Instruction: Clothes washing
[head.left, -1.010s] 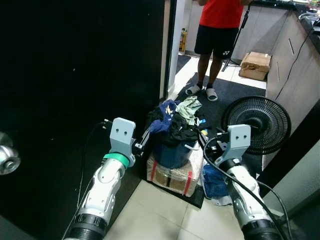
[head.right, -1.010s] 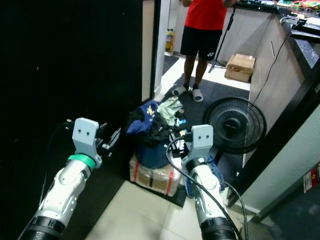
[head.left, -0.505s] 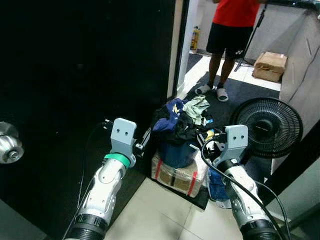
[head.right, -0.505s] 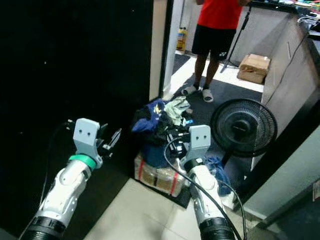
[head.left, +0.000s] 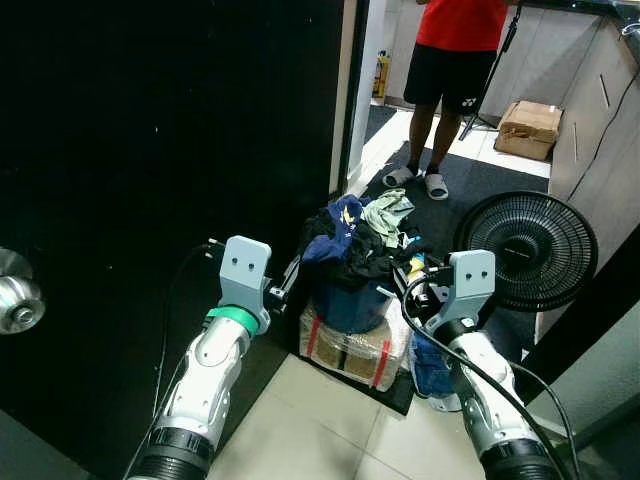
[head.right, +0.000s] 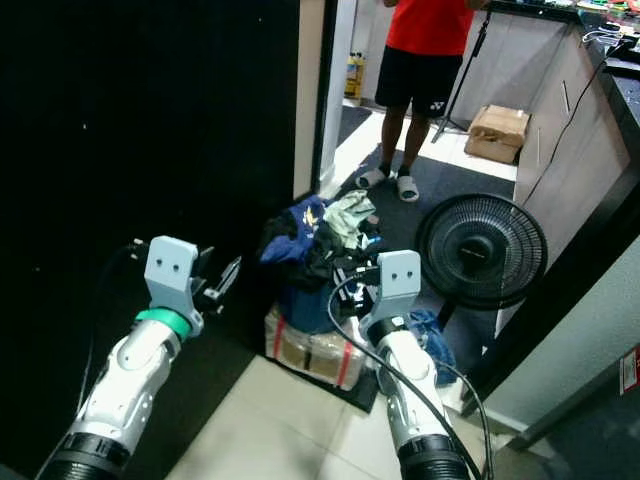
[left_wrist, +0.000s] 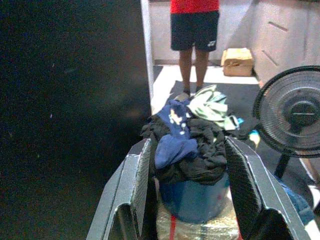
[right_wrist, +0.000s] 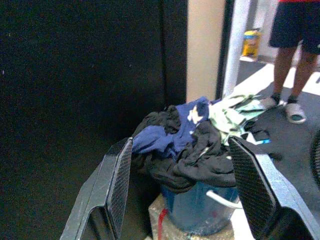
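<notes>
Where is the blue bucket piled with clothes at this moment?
In the left eye view, the blue bucket heaped with clothes sits centre frame on a taped cardboard box, beside the black door, with the black floor fan to its right.

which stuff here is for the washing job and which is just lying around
For the job:
- pile of clothes heaped in the blue bucket
- left pincer and right pincer, both open, aimed at the pile

Just lying about:
- standing fan
- cardboard box
- wrapped box under the bucket
- door knob
- person
</notes>
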